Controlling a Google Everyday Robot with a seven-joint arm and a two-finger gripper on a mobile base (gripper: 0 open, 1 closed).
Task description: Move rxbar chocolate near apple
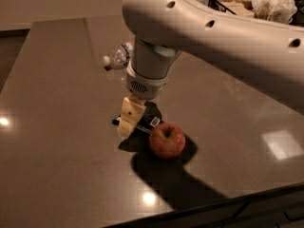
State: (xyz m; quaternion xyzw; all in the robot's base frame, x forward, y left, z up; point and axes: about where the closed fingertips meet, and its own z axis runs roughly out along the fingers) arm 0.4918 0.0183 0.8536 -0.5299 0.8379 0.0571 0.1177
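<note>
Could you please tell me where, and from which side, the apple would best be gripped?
I'd grip the apple across its round middle, coming straight down from above: it sits upright, stem up, with its top free. Its left side is crowded by the gripper and the rxbar chocolate beside it.

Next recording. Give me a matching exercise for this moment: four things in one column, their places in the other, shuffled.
Things:
1. apple
2. snack bar
3. water bottle
4. gripper

Places:
A. lying on its side at the back of the table
B. down low at the snack bar
C. nearest the front edge
D. close beside the apple, partly under the gripper

Pairs: 1-C, 2-D, 3-A, 4-B
</note>
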